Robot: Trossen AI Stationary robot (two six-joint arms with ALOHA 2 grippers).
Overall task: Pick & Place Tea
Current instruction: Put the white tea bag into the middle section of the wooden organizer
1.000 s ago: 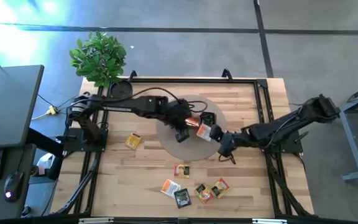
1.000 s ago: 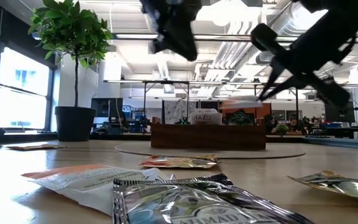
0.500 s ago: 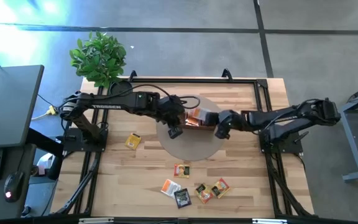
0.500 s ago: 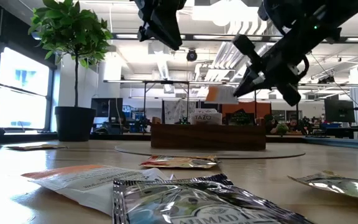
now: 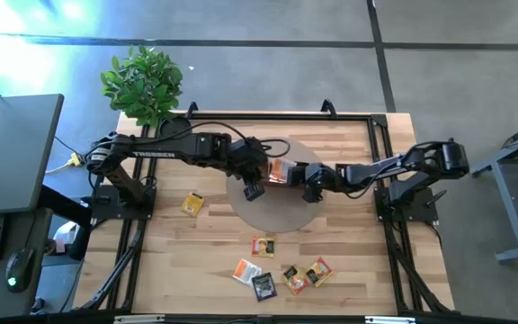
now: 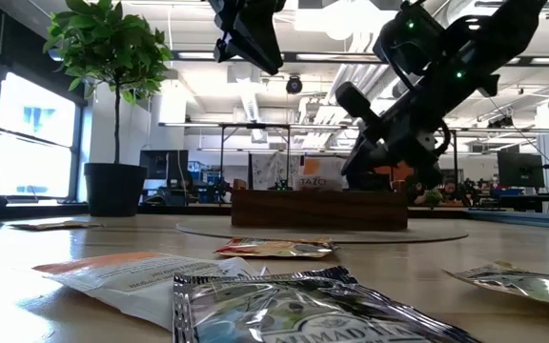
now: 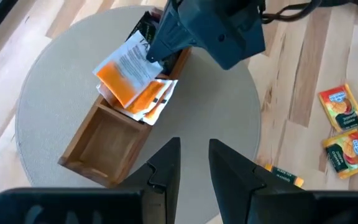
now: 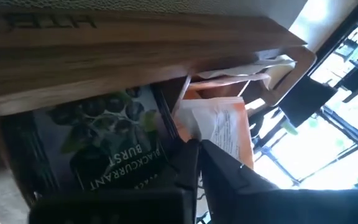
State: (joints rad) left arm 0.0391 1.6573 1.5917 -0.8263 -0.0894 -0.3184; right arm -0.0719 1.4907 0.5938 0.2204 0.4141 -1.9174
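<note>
The wooden tray point(image 5: 275, 183) stands on a round mat point(image 5: 268, 211) at the middle of the table. Its compartments hold a black tea packet point(image 8: 104, 149) and white-and-orange ones point(image 7: 151, 99). My right gripper point(image 5: 306, 175) reaches in from the table's right, shut on one white-and-orange tea packet point(image 7: 129, 68) over the tray's middle compartment. My left gripper point(image 7: 194, 146) hangs above the mat just near of the tray point(image 7: 104, 149), open, with nothing between its fingers. Several more tea packets point(image 5: 281, 270) lie flat on the table near its front edge. My right gripper pinches the white-and-orange packet by its upper edge point(image 7: 149, 55) between its two fingers. The fingers slant down from the table's right side. The packet leans tilted below them, with its lower end point(image 7: 120, 93) in the tray's middle compartment on the other packets.
A yellow packet point(image 5: 192, 203) lies left of the mat. A potted plant point(image 5: 144, 83) stands at the table's far left corner. Black frame rails point(image 5: 380, 153) run along the table's edges. Bare wood lies between the mat and the near packets.
My right gripper has carried the white-and-orange packet from the mat's right rim toward the table's left, rolling its wrist and sinking, so the packet now leans into the tray. My left gripper has risen a little and drawn back toward the table's left.
</note>
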